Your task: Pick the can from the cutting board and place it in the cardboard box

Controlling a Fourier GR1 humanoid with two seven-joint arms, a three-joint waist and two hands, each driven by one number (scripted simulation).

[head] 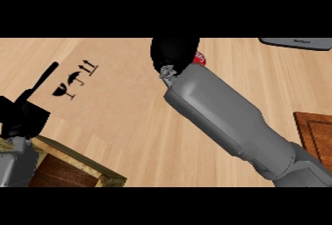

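The right robot hand [174, 55] curls round what seems to be the red can [201, 58], beside the cardboard box [97, 88]. The left robot hand [23, 112] rests open, near-left. Released here, the can might topple on landing.

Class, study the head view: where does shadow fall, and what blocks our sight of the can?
Head view: even light, no glare; the right hand reads as a black mass, hiding most of the can, only a red sliver showing; the left hand is a dark shape at the left edge; the wood surface shows soft shading only.
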